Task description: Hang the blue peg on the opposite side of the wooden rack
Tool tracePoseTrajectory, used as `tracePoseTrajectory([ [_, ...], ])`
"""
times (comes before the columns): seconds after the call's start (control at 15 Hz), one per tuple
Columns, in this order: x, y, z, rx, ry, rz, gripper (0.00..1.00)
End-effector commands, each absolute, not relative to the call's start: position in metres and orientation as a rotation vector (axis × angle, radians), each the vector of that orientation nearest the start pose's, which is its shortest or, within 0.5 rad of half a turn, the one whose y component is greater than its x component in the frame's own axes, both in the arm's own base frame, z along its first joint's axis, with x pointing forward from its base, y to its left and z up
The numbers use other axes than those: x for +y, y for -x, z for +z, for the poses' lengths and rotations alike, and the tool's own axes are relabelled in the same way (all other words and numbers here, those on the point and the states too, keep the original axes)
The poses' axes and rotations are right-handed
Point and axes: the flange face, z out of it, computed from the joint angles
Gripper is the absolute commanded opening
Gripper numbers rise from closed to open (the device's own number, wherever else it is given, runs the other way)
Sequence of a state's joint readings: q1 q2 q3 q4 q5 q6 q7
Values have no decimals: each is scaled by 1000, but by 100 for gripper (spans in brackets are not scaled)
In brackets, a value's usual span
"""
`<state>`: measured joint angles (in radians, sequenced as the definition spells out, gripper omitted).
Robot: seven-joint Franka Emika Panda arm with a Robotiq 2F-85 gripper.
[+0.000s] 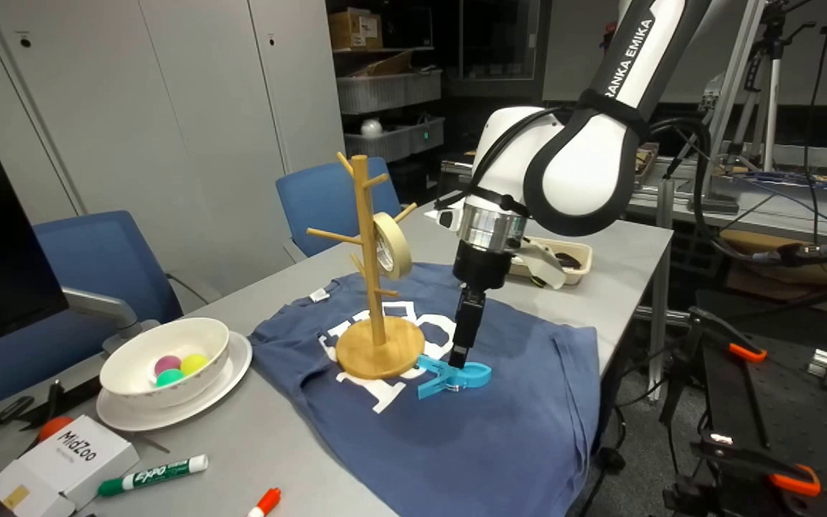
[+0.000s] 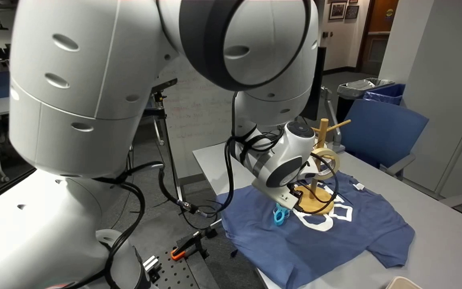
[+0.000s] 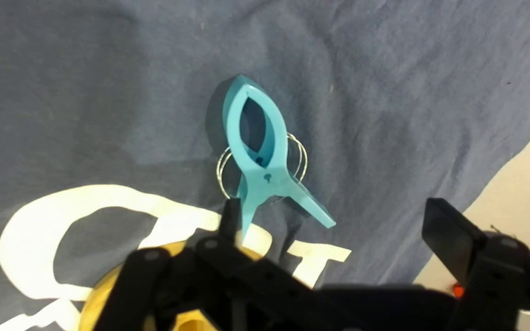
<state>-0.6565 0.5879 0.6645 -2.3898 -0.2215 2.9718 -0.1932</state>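
Wooden rack [image 1: 372, 289]: upright, left of centre in an exterior view, on a blue shirt [image 1: 514, 431] spread over the grey surface [image 1: 277, 431]; a tape roll [image 1: 402, 248] hangs just right of its post.
Blue peg [image 3: 268, 183]: clip-shaped, with two splayed handles, lying on the shirt in the middle of the wrist view, near the rack's round base; it is not hung.
My fingers [image 3: 453, 239]: wide apart, low in the wrist view, holding nothing; the one at frame left overlaps a peg handle, and I cannot tell whether they touch.
Peg, step in hand: picking up, I judge; hanging comes after.
Peg, next move: I probably need to shift toward frame left so my fingers straddle it, close, lift it clear of the base, then carry it to a rack branch; which side counts as opposite I cannot tell.
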Motion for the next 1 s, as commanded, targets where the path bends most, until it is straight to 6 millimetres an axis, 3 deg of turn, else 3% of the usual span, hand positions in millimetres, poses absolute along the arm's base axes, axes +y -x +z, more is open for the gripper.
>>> tracePoseTrajectory([
  [0.0,46,-503,145,-443,2820,-252,100],
  [0.4,42,-513,157,-515,2901,-378,100],
  [0.93,60,-522,154,-893,2970,-414,100],
])
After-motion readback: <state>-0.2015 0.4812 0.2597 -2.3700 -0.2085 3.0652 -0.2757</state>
